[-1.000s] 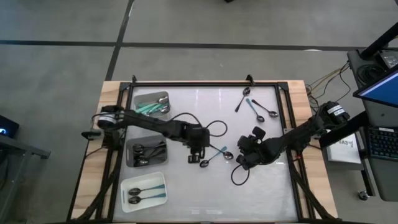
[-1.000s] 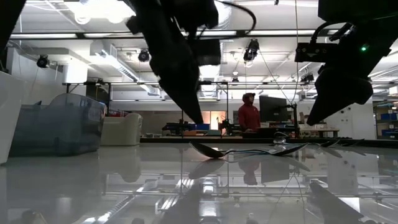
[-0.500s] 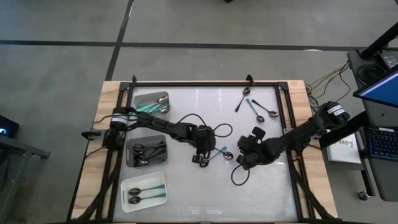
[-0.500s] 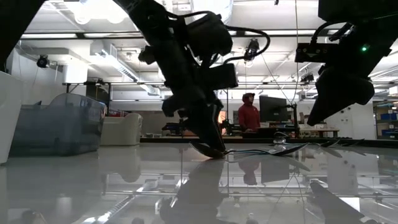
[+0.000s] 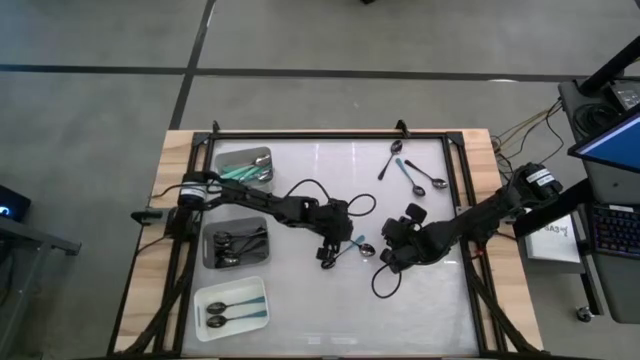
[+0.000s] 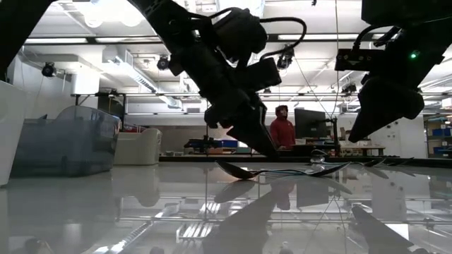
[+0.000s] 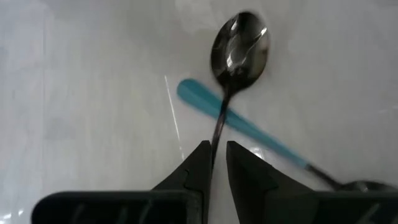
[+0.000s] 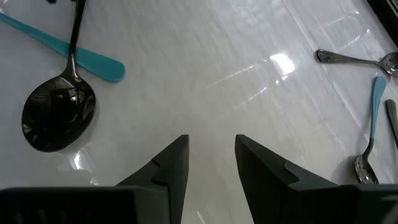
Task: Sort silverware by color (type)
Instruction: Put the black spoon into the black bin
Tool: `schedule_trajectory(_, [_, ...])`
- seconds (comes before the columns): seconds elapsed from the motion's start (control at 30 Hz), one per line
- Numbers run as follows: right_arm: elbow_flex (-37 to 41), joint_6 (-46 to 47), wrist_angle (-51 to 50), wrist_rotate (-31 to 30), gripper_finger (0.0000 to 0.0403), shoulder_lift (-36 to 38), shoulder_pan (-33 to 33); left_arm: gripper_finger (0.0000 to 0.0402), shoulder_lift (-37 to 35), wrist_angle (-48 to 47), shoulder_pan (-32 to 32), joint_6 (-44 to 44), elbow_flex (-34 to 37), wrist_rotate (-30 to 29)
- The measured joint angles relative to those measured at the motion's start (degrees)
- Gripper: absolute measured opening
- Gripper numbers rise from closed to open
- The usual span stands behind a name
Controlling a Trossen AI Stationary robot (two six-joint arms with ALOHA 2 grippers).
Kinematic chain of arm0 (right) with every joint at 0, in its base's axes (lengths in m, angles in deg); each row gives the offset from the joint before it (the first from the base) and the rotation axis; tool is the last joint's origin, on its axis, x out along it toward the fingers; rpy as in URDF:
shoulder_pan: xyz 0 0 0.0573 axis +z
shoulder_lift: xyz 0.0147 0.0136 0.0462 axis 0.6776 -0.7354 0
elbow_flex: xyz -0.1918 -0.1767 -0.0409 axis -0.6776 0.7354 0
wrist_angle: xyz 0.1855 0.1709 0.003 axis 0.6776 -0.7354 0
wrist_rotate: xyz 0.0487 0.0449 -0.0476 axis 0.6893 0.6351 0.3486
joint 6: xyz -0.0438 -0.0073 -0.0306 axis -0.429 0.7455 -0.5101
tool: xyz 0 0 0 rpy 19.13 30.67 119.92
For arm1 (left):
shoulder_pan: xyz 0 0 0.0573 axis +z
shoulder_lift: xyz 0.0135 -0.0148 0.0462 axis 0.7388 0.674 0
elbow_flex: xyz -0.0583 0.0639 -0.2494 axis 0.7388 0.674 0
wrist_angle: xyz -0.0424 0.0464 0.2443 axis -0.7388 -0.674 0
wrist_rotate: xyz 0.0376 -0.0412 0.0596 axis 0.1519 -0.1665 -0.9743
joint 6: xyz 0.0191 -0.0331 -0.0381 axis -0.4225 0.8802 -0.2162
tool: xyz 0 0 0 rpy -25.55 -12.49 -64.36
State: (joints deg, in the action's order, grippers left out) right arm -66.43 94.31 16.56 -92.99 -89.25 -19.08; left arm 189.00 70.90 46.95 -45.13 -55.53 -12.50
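Left wrist view shows your left hand [image 7: 214, 163] poised over the thin dark handle of a shiny spoon [image 7: 238, 45] crossing a teal-handled spoon [image 7: 236, 122], likely to separate them. Your right hand [image 8: 211, 155] waits nearby above the white desk [image 8: 249, 62], fingers apart.

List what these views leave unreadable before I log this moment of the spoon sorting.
- Left gripper: left wrist view shows its fingers astride the black spoon's handle; contact isn't visible.
- Teal spoon: its bowl is cut off by that view's edge.
- Grey tray: high view, the dark spoons overlap, too small to count.
- Right gripper: open over bare table; low view shows it only as a silhouette.
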Motion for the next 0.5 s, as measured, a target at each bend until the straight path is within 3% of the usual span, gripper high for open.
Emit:
schedule_trajectory(0.3, [0.0, -0.02, -0.02, 0.0, 0.0123, 0.0, 0.0, 0.0034, 0.34, -0.8, 0.73, -0.31, 0.02, 0.48])
schedule_trajectory(0.4, [0.0, -0.02, -0.02, 0.02, 0.0123, 0.0, 0.01, 0.0034, 1.22, -0.83, 1.08, 0.29, 0.02, 4.62])
schedule_trajectory(0.5, [0.02, 0.0, -0.03, 0.02, 0.0123, 0.0, 0.0, 0.0034, 2.47, 0.47, 1.06, 0.29, -0.02, 4.54])
